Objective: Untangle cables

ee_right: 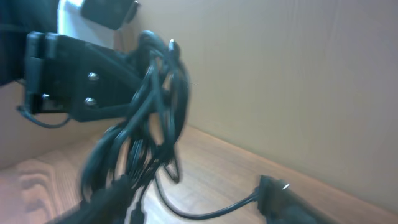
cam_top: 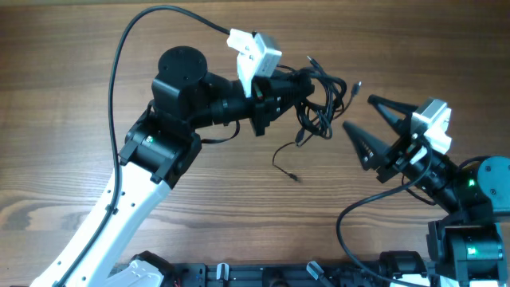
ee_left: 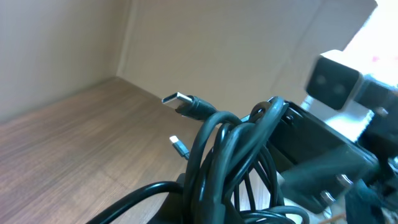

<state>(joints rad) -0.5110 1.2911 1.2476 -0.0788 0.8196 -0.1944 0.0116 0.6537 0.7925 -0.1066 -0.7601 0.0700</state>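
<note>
While the left gripper (cam_top: pixel 293 84) hangs above the wooden table (cam_top: pixel 72 96), its jaws are closed on the cables (cam_top: pixel 323 102), a bunch of thin dark cords looped over one another right at its fingertips. From that grip the loops spread out on the side away from the left gripper's wrist. The right wrist view, though blurred, shows them dangling off the left gripper's tip, mostly clear of the tabletop.

One cord leaves the bunch and trails down toward the wood on the arm-base side of the left gripper, ending in a small plug (cam_top: pixel 296 177). A second plug (cam_top: pixel 356 85) sticks out at the edge of the bunch farthest from the left gripper. In the left wrist view a flat metal connector (ee_left: pixel 179 99) juts past the loops, with a tiny plug (ee_left: pixel 179 147) just beneath it.

The right gripper (cam_top: pixel 357 111) sits just beyond the bunch from the left gripper and points back toward it. Its fingers are spread wide in a V with nothing held between them. It is near the outermost loops, but neither finger touches a cord.
</note>
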